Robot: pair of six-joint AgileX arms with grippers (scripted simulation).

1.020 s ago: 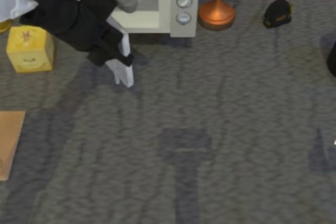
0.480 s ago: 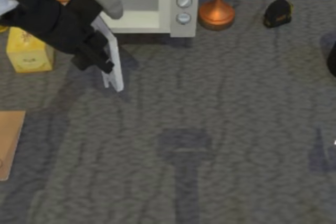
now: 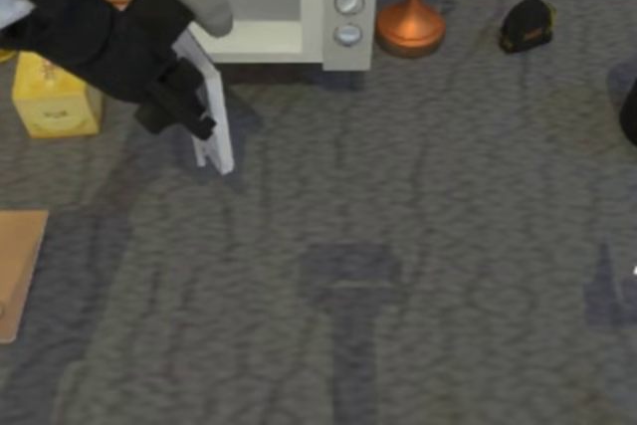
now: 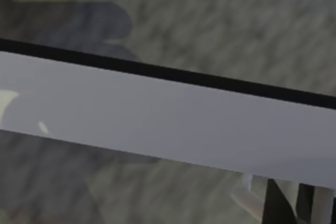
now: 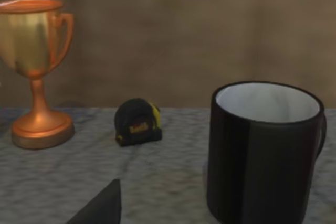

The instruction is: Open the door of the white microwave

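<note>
The white microwave (image 3: 328,7) stands at the table's back, two silver knobs (image 3: 348,17) on its right strip. Its cavity shows, because the door (image 3: 217,131) is swung out towards the front and seen edge-on. My left gripper (image 3: 184,111) is shut on the door's free edge, the black arm reaching in from the upper left. In the left wrist view the door (image 4: 168,119) is a white band across the picture, with dark fingers (image 4: 278,205) at its rim. My right gripper (image 5: 168,216) is parked off the table's right side, open, one fingertip (image 5: 105,205) showing.
A yellow box (image 3: 55,97) sits left of the door, partly under my left arm. An orange trophy (image 3: 410,17) and a black tape measure (image 3: 526,25) stand right of the microwave. A black mug (image 5: 262,150) is close to my right gripper. A wooden board (image 3: 18,271) lies at the left edge.
Between one second and half a second ago my left gripper pulled the door further out and to the left. Since then nothing has moved.
</note>
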